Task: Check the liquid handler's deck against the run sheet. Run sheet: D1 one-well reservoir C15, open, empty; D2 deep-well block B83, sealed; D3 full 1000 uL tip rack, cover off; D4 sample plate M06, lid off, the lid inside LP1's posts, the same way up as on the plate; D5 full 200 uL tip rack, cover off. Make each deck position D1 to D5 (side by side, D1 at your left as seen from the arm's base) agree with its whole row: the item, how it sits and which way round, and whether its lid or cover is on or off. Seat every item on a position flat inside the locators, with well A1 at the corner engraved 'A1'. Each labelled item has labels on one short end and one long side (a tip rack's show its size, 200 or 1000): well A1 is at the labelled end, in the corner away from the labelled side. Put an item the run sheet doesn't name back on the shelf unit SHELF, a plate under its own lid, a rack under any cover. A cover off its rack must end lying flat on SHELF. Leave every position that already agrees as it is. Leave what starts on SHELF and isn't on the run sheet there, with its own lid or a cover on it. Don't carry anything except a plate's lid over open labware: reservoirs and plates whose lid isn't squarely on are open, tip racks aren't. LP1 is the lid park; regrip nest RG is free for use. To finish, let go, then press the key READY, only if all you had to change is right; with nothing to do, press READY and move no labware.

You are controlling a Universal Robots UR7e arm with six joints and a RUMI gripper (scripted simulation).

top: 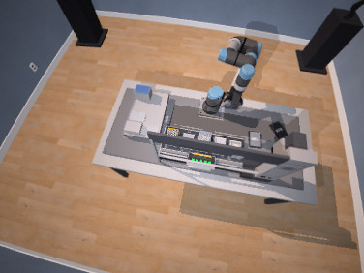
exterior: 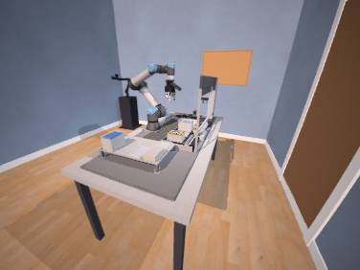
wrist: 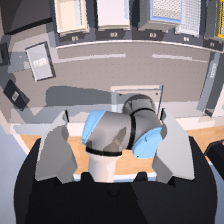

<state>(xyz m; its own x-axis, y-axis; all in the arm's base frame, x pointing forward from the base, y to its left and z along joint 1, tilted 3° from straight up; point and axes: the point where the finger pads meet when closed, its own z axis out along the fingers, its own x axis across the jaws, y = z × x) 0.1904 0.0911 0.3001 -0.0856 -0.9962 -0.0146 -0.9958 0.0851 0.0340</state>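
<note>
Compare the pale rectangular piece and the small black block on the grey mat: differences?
Colour: the pale rectangular piece is light grey, the small black block dark. Size: the piece is clearly larger than the block. Pose: the piece lies roughly square to the edges of the grey mat, the block turned diagonally. Both rest on the mat, apart.

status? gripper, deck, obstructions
Gripper open, holding nothing, high above the arm's own base. Deck row untouched, labware seated along the far edge. Nothing between gripper and deck.
</note>
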